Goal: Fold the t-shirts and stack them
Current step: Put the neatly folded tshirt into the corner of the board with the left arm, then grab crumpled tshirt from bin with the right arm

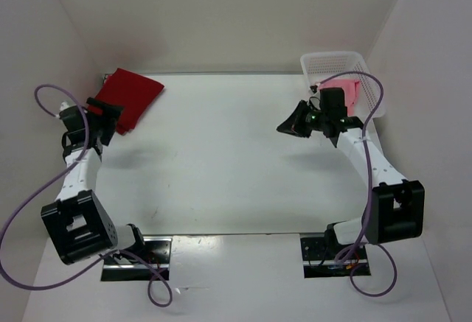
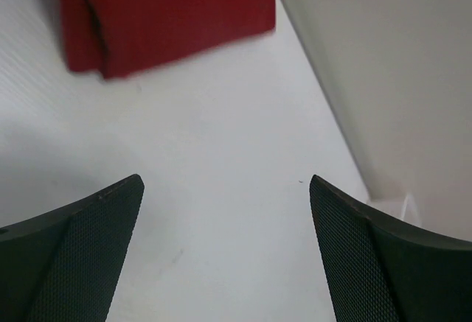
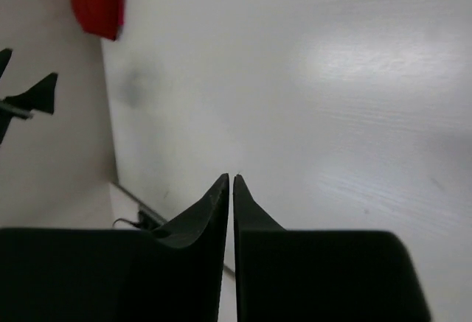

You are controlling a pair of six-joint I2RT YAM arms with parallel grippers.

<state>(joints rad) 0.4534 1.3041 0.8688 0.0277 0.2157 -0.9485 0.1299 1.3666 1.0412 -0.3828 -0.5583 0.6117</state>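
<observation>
Seemingly partway: red shirt (image 1: 133, 93) folded on the table (image 1: 221, 160) far left of the basket (image 1: 332, 59), pink shirt (image 1: 350, 88) inside that basket awaiting folding and stacking, left pincer (image 2: 225, 189) spread wide and empty, right pincer (image 3: 230, 183) pinched together on nothing.

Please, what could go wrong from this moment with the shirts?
1. The folded dark red shirt lies in the far left corner beside the wall, with the open left gripper close by. A careless move might drag it and spoil the fold.
2. The pink shirt sits in the white basket. The right gripper is shut and empty, and a grab there may catch the mesh too.
</observation>
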